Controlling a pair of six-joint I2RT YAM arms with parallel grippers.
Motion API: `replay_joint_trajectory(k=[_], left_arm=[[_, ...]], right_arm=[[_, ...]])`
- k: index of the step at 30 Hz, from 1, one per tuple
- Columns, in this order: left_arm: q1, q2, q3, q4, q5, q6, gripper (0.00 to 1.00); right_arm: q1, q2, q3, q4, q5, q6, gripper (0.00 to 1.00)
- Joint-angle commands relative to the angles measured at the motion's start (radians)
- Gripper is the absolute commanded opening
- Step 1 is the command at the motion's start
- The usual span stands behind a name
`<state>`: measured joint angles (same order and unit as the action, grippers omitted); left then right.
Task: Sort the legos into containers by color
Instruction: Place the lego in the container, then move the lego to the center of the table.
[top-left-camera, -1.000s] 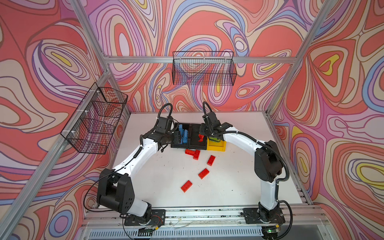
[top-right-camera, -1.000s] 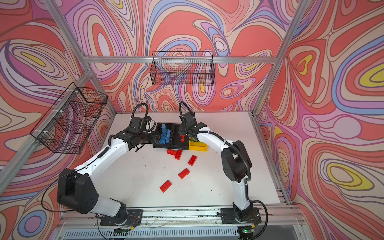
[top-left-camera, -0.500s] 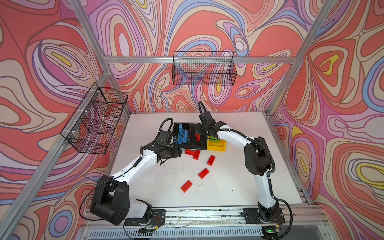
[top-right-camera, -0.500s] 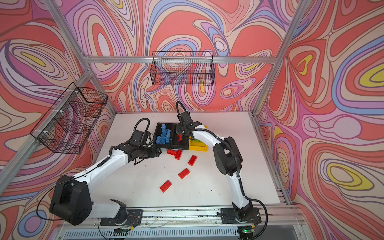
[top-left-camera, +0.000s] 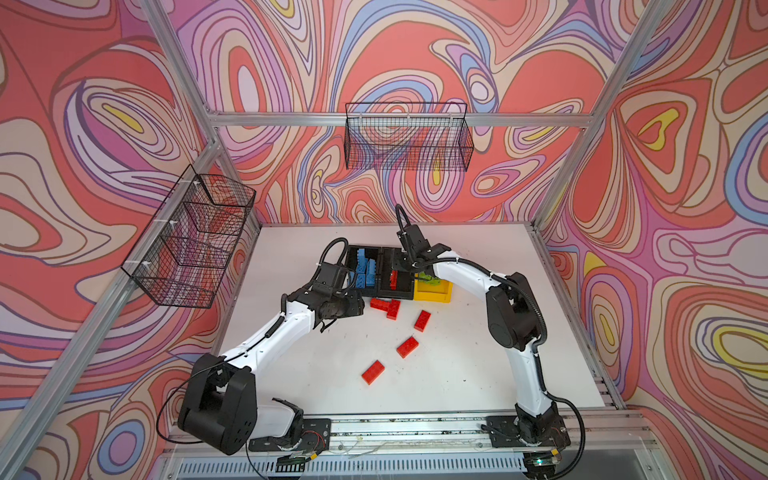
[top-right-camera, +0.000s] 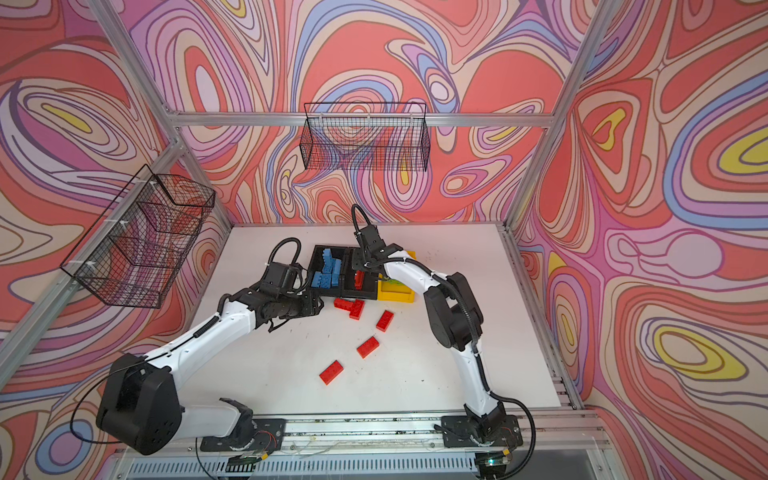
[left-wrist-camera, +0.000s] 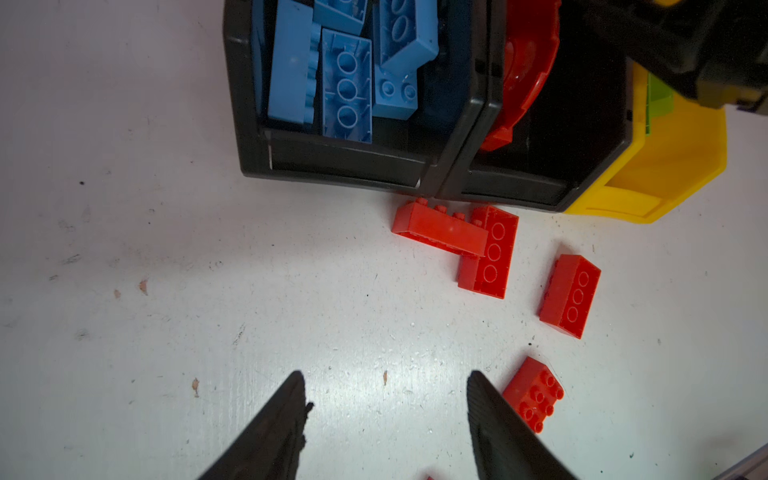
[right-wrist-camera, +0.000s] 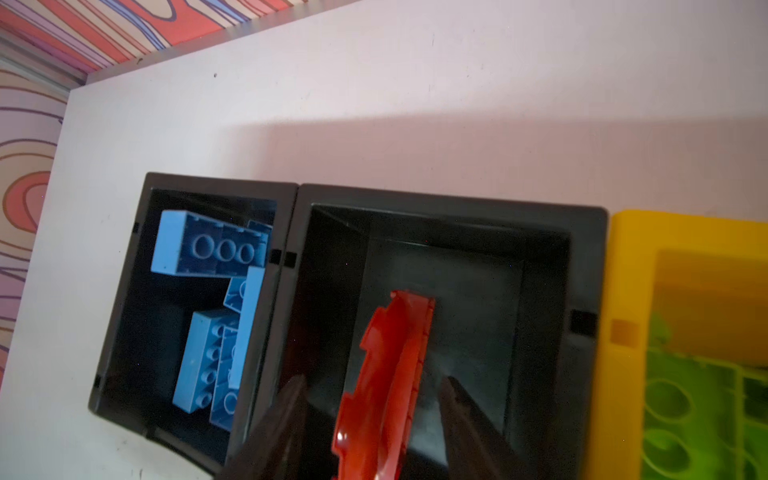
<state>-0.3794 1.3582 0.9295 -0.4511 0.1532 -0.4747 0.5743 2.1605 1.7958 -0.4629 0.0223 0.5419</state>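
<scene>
Three joined containers sit at the table's back. The left black bin (top-left-camera: 352, 254) holds several blue legos (left-wrist-camera: 345, 75). The middle black bin (right-wrist-camera: 457, 197) holds a red arch piece (right-wrist-camera: 395, 332), and the yellow bin (top-left-camera: 438, 294) holds green legos (right-wrist-camera: 698, 407). My right gripper (right-wrist-camera: 372, 379) hangs open over the middle bin; the arch stands between its fingers with gaps on both sides. My left gripper (left-wrist-camera: 384, 376) is open and empty over bare table, in front of the bins. Several red legos (top-left-camera: 386, 306) (top-left-camera: 407, 347) lie loose; one (left-wrist-camera: 534, 392) lies beside a finger.
Two red bricks (left-wrist-camera: 440, 228) touch each other right against the bins' front wall. Black wire baskets hang on the left wall (top-left-camera: 187, 241) and the back wall (top-left-camera: 409, 141). The two arms (top-right-camera: 415, 270) reach in from the front rail.
My right gripper has opened and let the red arch go inside the middle black bin. My left arm has drawn back from the bins toward the table's front, still open.
</scene>
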Motion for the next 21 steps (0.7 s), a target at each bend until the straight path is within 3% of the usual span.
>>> replay_joint_trajectory(k=[1, 8, 13, 17, 21], left_arm=[[0.02, -0.016, 0.061, -0.018, -0.021, 0.083, 0.65], [0.137, 0.028, 0.161, -0.012, 0.037, 0.165, 0.65], [0.184, 0.06, 0.198, -0.009, 0.083, 0.194, 0.65], [0.22, 0.06, 0.173, 0.017, 0.116, 0.185, 0.65], [0.224, 0.07, 0.161, 0.031, 0.141, 0.171, 0.65]], right_arm=[[-0.002, -0.158, -0.018, -0.07, 0.026, -0.103, 0.59], [0.062, -0.357, -0.15, -0.246, 0.025, -0.276, 0.62], [0.21, -0.503, -0.418, -0.285, -0.003, -0.31, 0.72], [0.292, -0.565, -0.557, -0.325, 0.012, -0.19, 0.75], [0.312, -0.603, -0.604, -0.354, 0.073, 0.072, 0.78]])
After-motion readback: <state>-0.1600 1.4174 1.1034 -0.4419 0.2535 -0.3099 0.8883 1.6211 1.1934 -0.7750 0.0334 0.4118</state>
